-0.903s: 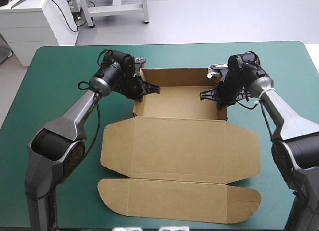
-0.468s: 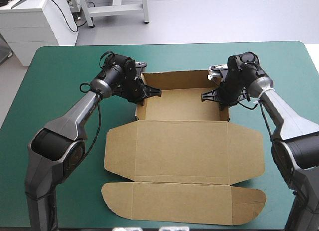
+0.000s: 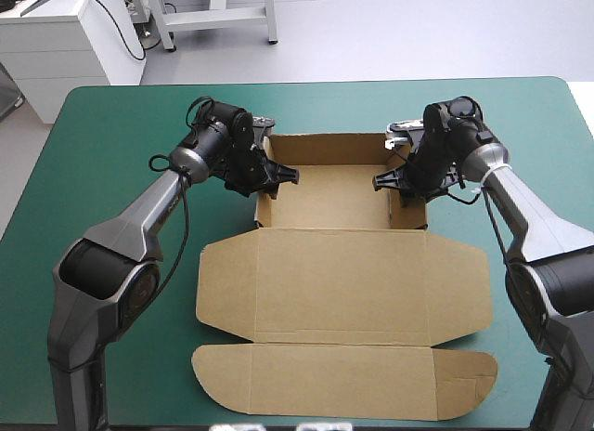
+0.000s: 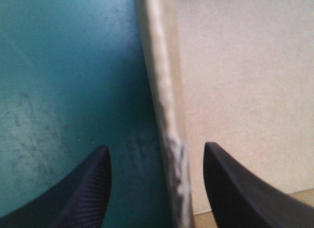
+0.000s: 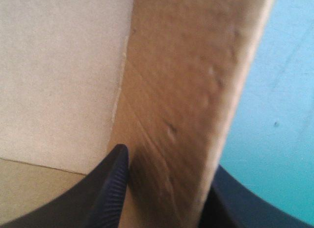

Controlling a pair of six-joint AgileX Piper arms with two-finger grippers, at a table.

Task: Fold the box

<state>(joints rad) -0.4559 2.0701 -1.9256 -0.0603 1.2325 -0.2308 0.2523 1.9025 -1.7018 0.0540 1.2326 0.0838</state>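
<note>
The brown box (image 3: 339,201) stands as an open tray at the table's middle, its walls raised. Its lid (image 3: 343,284) lies flat toward the near edge, with a rounded flap (image 3: 343,396) beyond it. My left gripper (image 3: 278,178) is at the tray's left wall and is open. In the left wrist view the wall's edge (image 4: 169,139) runs between its spread fingers (image 4: 156,147) without touching them. My right gripper (image 3: 390,182) is at the right wall. In its own view that wall (image 5: 186,115) fills the gap between its parted fingers (image 5: 169,161).
The teal-green cover (image 3: 111,171) shows broad on both sides of the box and behind it. The lid's rounded flap reaches close to the table's near edge.
Both grippers were pinched on the tray's side walls earlier and have now let go, their fingers parted. The box has slid slightly right and toward the near edge.
</note>
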